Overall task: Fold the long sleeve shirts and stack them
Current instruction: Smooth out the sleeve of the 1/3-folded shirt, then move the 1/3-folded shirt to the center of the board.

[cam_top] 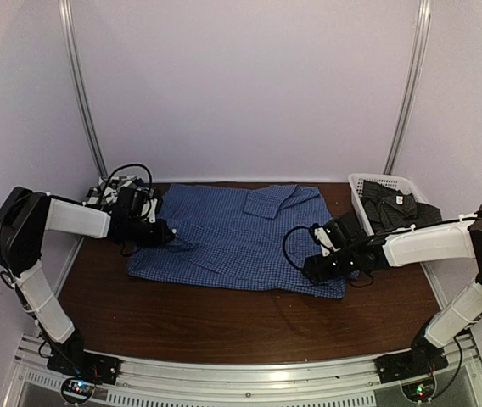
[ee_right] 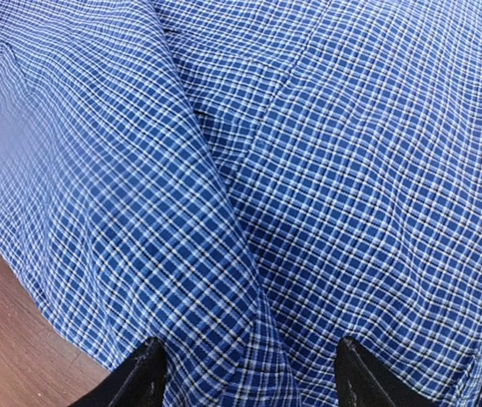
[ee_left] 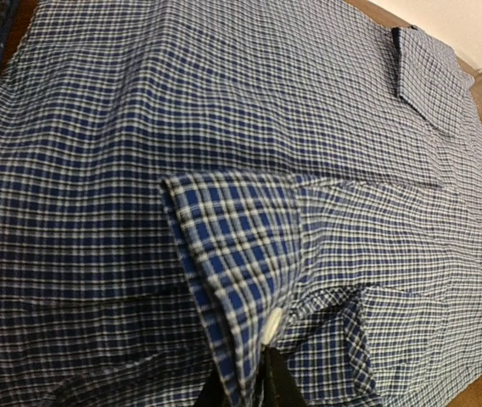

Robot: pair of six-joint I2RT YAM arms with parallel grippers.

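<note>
The blue fine-check shirt (cam_top: 232, 237) lies spread across the middle of the brown table. My left gripper (cam_top: 163, 233) is at its left edge, shut on a buttoned sleeve cuff (ee_left: 232, 254), whose white button (ee_left: 272, 324) sits just above the pinched fingertips. My right gripper (cam_top: 316, 270) is over the shirt's right front part, open, with both black fingertips (ee_right: 139, 377) spread wide above a fold of the cloth (ee_right: 249, 339). A dark grey shirt (cam_top: 398, 208) lies bunched in the white basket at the right. More dark cloth (cam_top: 109, 193) is heaped behind my left gripper.
The white plastic basket (cam_top: 368, 182) stands at the back right corner. Bare brown table (cam_top: 241, 322) runs along the front. White walls with metal rails enclose the back and sides.
</note>
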